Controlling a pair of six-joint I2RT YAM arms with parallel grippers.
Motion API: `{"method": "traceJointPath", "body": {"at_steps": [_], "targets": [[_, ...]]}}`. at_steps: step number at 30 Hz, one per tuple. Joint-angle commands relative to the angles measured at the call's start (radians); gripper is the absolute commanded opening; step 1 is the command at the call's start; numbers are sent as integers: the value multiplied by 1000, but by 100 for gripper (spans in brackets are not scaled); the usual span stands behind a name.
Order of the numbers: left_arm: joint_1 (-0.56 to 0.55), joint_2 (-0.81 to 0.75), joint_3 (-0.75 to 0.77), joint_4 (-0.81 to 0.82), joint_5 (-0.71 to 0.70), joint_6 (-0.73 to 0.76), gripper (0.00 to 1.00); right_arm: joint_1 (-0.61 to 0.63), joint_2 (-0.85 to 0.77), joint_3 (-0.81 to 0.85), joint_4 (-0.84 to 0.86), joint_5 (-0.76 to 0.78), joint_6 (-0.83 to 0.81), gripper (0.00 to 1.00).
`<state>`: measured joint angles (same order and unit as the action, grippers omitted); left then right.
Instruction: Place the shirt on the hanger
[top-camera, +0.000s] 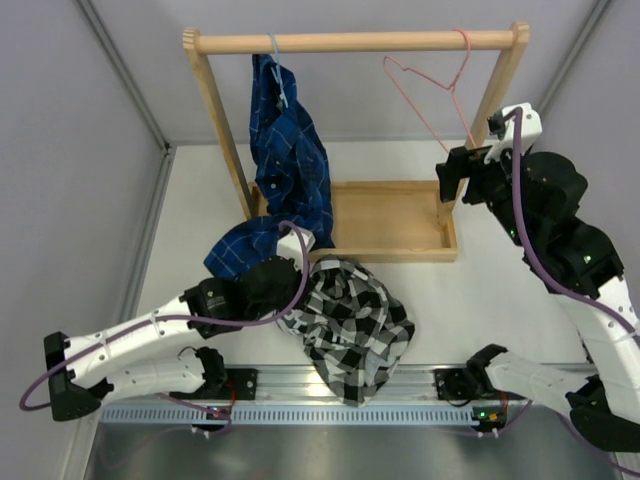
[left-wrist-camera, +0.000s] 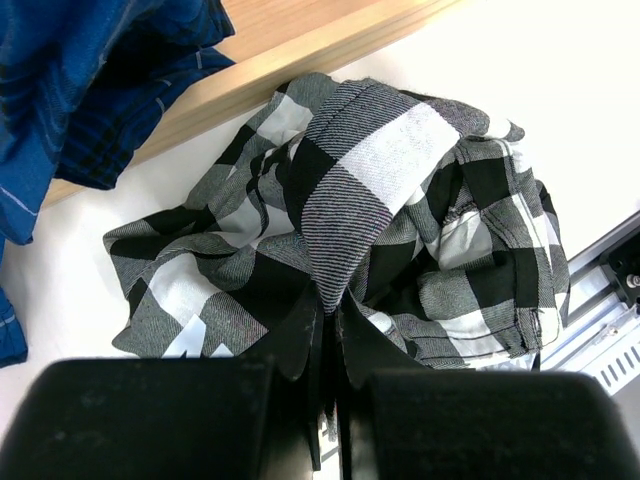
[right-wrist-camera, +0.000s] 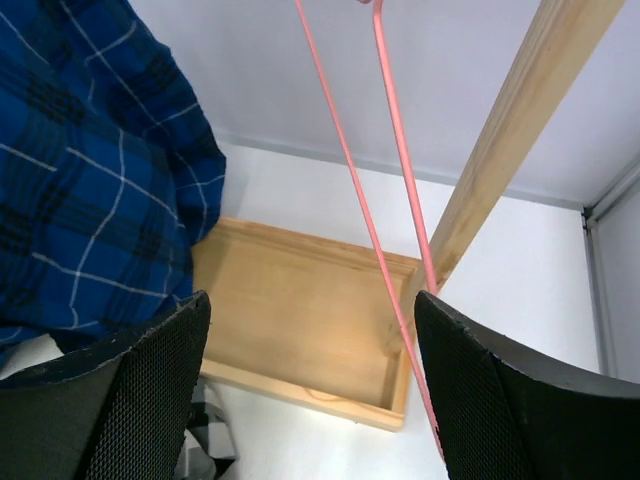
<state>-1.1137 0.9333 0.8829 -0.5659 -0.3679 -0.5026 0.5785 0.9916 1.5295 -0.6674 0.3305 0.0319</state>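
The black-and-white check shirt (top-camera: 350, 320) lies crumpled on the white table in front of the rack. My left gripper (top-camera: 303, 262) is at its far left edge, shut on a raised fold of the cloth; in the left wrist view the shirt (left-wrist-camera: 400, 200) runs up into the closed left gripper (left-wrist-camera: 335, 315). The pink wire hanger (top-camera: 430, 85) hangs by its hook from the right end of the rod. My right gripper (top-camera: 455, 175) is at its lower corner, open. In the right wrist view the hanger (right-wrist-camera: 365, 220) passes between the jaws of the right gripper (right-wrist-camera: 312, 300), close to the right finger, ungripped.
A wooden rack with a top rod (top-camera: 355, 42) and a shallow base tray (top-camera: 390, 220) stands at the back. A dark blue plaid shirt (top-camera: 290, 160) hangs on a pale hanger (top-camera: 278, 75) at its left. A metal rail (top-camera: 300, 385) runs along the near edge.
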Motion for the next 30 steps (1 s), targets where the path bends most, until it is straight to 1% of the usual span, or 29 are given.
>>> {"method": "traceJointPath", "body": {"at_steps": [1,4,7,8,12,13,14,15,16,17,18,20,24,30], "targets": [[0,-27,7,-3,-20,-11,0,-52,45,88,-75,-76,-58,79],[0,-37,-15,-3,-25,-19,0,-98,70,132,-75,-87,-82,77],[0,-53,-28,-3,-16,-27,0,-198,111,138,-78,-117,-113,75],[0,-56,-30,-3,-8,-28,0,-248,122,136,-78,-128,-116,75],[0,-71,-33,-2,7,-25,0,-279,147,118,-72,-220,-122,72],[0,-79,-33,-3,12,-24,0,-279,156,115,-74,-238,-121,70],[0,-83,-35,-2,18,-21,0,-284,159,113,-77,-289,-121,68],[0,-88,-36,-3,21,-20,0,-289,160,107,-75,-316,-121,61],[0,-97,-39,-3,21,-22,0,-292,163,98,-74,-324,-113,58],[0,-100,-41,-3,23,-25,0,-299,162,95,-75,-365,-109,54],[2,-103,-42,-3,27,-25,0,-305,163,92,-74,-378,-106,44],[0,-106,-45,-3,32,-25,0,-319,163,89,-70,-404,-98,35],[0,-106,-47,-3,44,-25,0,-322,182,96,-67,-445,-87,35],[0,-106,-44,-2,49,-27,0,-322,202,60,-44,-447,-64,29]]}}
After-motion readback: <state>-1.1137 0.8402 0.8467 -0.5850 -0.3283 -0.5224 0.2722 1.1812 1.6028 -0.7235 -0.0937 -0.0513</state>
